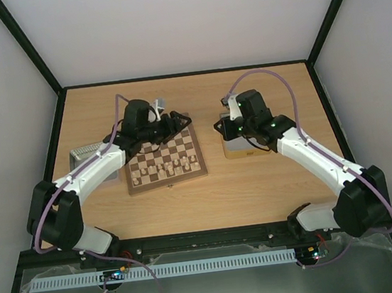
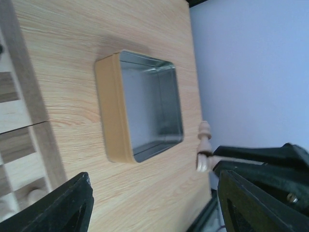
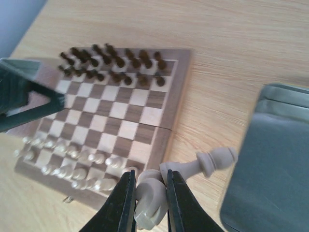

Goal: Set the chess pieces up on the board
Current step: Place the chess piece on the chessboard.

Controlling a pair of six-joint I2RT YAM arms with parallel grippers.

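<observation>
One pale chess piece (image 3: 150, 193) sits pinched in right claw (image 3: 148, 181), jaws narrow; 2nd piece (image 3: 205, 162) juts sideways beside it. Board (image 3: 179, 82) lies to claw's left; left claw (image 2: 154, 208), wide & empty, is nearer.

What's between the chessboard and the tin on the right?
Bare tabletop, clearest in the top view; the right gripper, shut on a pale piece, hangs above that gap.

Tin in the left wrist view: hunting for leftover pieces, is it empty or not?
Empty. The tin shows only its bare metal floor and walls, with no piece inside.
</observation>
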